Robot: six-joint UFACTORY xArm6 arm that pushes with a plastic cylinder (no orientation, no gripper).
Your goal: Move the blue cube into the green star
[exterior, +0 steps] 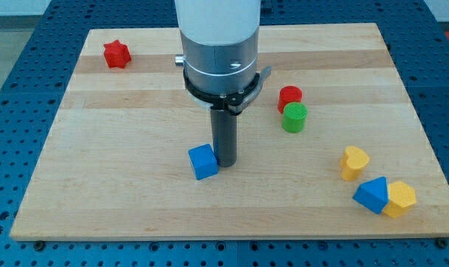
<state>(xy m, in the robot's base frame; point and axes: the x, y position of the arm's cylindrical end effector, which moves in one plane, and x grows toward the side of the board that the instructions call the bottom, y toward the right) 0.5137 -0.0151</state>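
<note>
No claw on this arm, so there is nothing to clench or release: it ends in a rod, and my tip [225, 162] sits touching the blue cube [203, 162] on the cube's view-right side.

The cube lies low on the wooden surface [98, 185]. Nearer than the cube and well off to its right lie a blue wedge-like block [371, 195] touching a yellow block [400, 199]. About level with the cube, also to its right, is another yellow block [353, 162]. Farther back and right of the cube stand a green cylinder [295, 117] and a red cylinder [290, 96], touching. Far up-left of the cube is a red star [116, 54].

The risk is that I see no green star. It may be hidden behind the arm's wide body, which covers the surface above the cube. A push from here would drive the cube leftward, possibly the wrong way. An off-centre contact could also spin it off my tip.
</note>
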